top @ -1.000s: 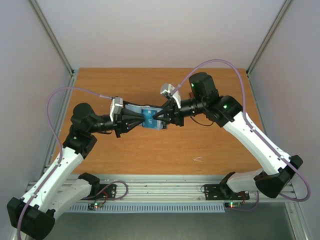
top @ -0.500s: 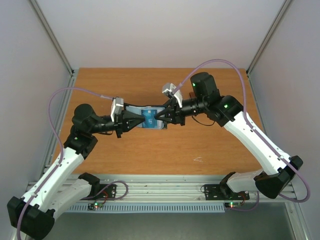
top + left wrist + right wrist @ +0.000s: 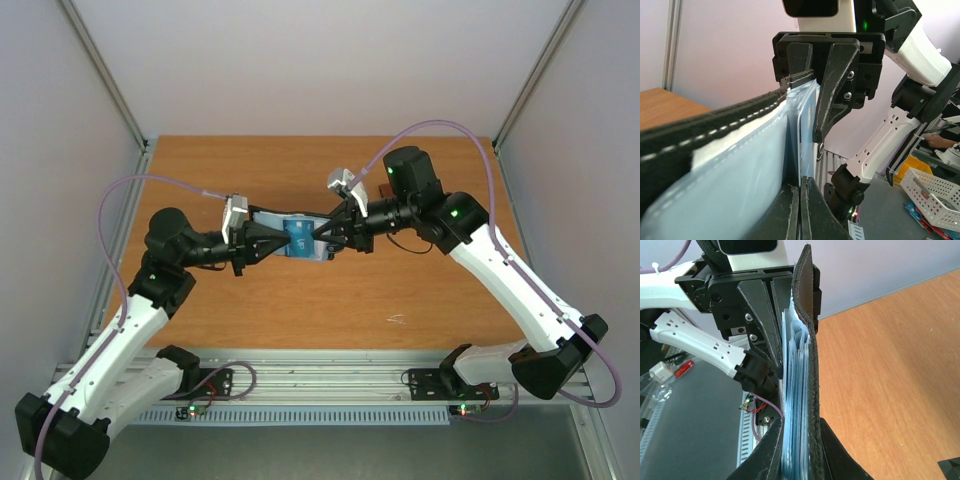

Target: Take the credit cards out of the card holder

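The black card holder [image 3: 300, 240] hangs in the air over the middle of the wooden table [image 3: 300, 310], held between both grippers. Its light blue lining faces up. My left gripper [image 3: 283, 241] is shut on the left edge of a blue card at the holder's middle. My right gripper [image 3: 320, 235] is shut on the right end, clamping the stitched black cover [image 3: 807, 340] and several blue layers [image 3: 800, 450]. In the left wrist view the black cover [image 3: 715, 120] splays off to the left. The blue card is clearly visible between the gripper tips.
Grey walls with metal posts [image 3: 110, 90] enclose the table on three sides. A white basket [image 3: 935, 185] stands off the table, beyond its near edge. A small dark object [image 3: 951, 469] lies on the wood at the corner of the right wrist view.
My right gripper has shifted slightly to the right. My left gripper has closed fully; the right gripper's opening is unchanged.
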